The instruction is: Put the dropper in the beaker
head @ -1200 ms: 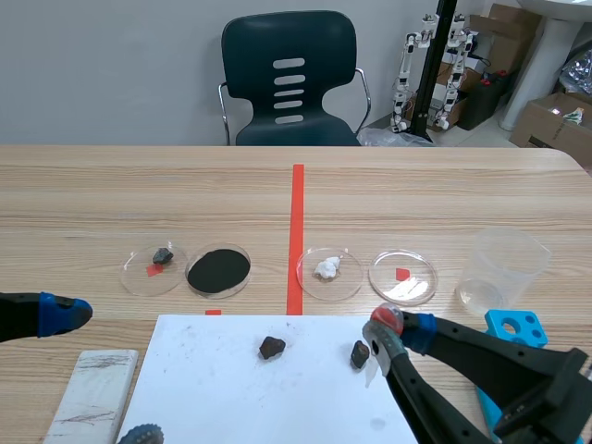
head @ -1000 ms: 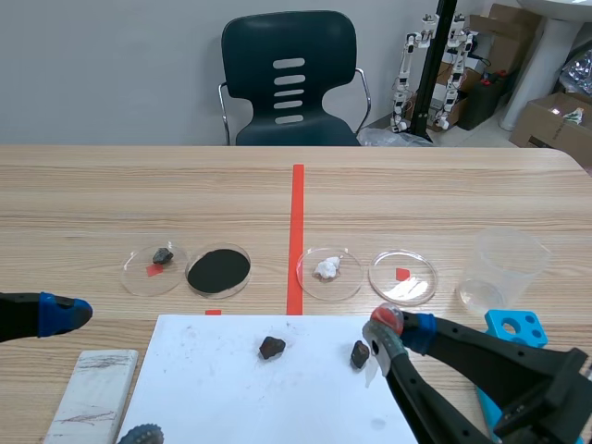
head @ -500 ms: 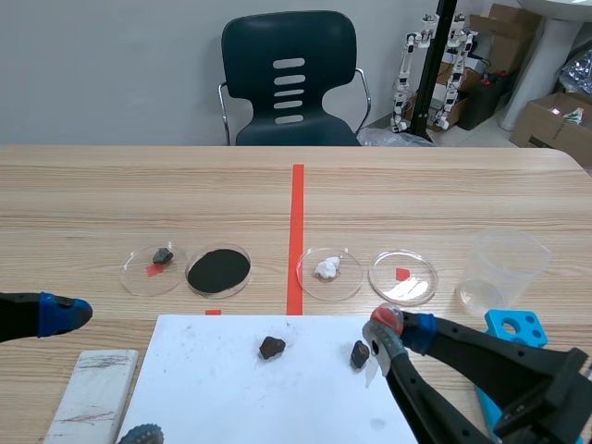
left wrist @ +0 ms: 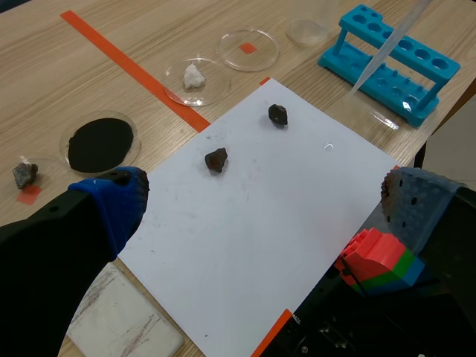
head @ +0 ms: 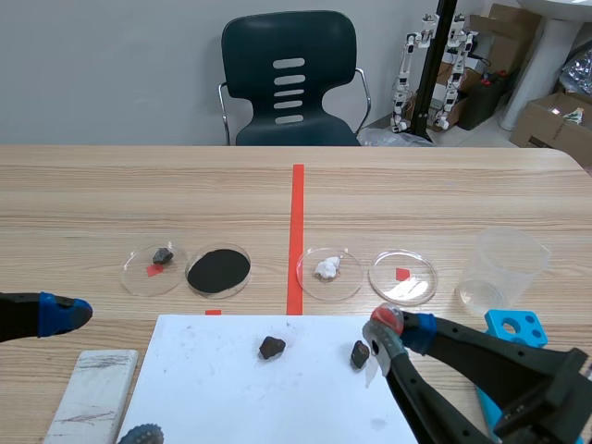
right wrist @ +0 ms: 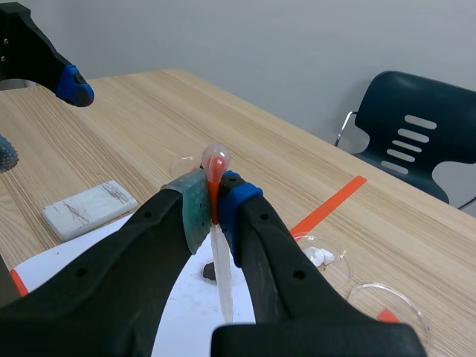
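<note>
Nothing is seen to have moved over the last second: both arms are held just where they were, and the dropper has not been carried any closer to the beaker. The right gripper is closed on the dropper, which is pinched just under its red bulb between the grey-green and blue pads, bulb up and clear tip pointing down. It is held over the near right part of the white paper sheet, just beside a dark stone that lies on the sheet. A second dark stone is found to the left of it, nearer the sheet's middle.

The beaker is left standing upright on the table, farther off and to the right of the gripper, with the dropper not in it. The blue test tube rack is set just on the near side of the beaker.

The left gripper is kept low at the near left, its fingers spread wide with nothing between them. A white block is seen near it, beside the sheet's left edge.

Beyond the sheet four petri dishes are lined up: one with a small stone, one with black powder, one with a white lump, and one with only a red mark showing.
</note>
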